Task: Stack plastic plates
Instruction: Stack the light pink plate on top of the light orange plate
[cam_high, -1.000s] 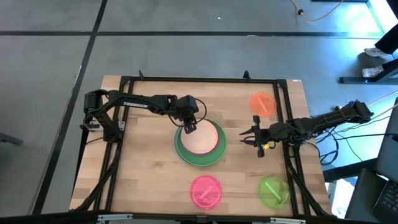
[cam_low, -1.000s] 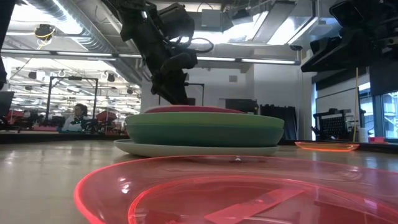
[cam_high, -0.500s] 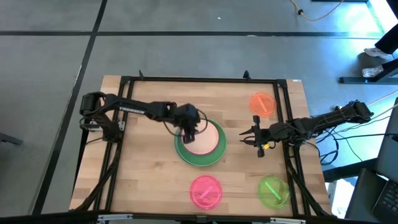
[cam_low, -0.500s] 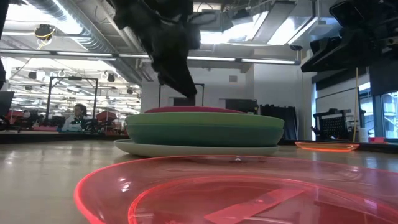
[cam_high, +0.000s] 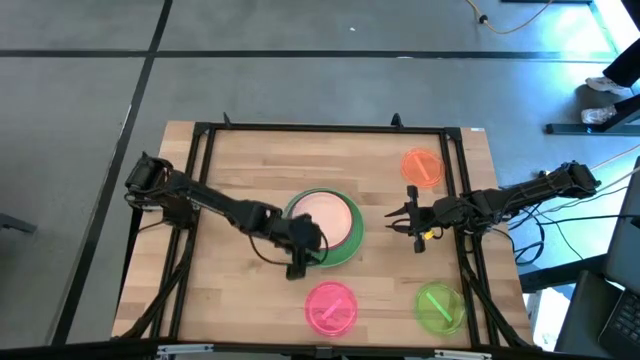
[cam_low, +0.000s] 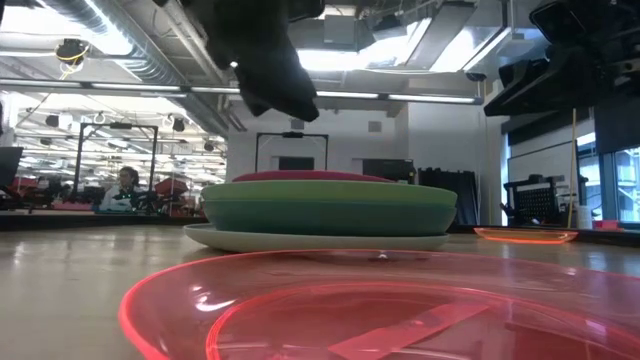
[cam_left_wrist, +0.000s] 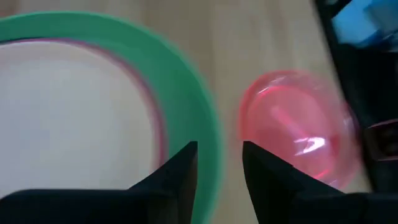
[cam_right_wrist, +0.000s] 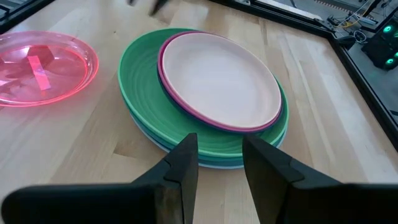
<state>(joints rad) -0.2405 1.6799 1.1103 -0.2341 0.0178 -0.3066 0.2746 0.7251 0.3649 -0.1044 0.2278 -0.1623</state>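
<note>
The left gripper (cam_high: 299, 262) has left the top of the stack (cam_high: 322, 228) at frame centre and now sits at the stack's lower-left edge in the high view, jaws parted narrowly and empty — the peach plate (cam_right_wrist: 219, 79) it was over a second ago now lies released on top, seated over a magenta rim and the green plate (cam_right_wrist: 140, 81). That placement reads as complete. The right gripper (cam_high: 399, 222) has not moved, waiting right of the stack, fingers slightly apart, holding nothing. Three plates remain unstacked: pink plate (cam_high: 330, 306) at lower centre, lime plate (cam_high: 440, 306) at lower right, orange plate (cam_high: 422, 167) at upper right. The left arm's heading suggests pink comes next — a judgement only.
</note>
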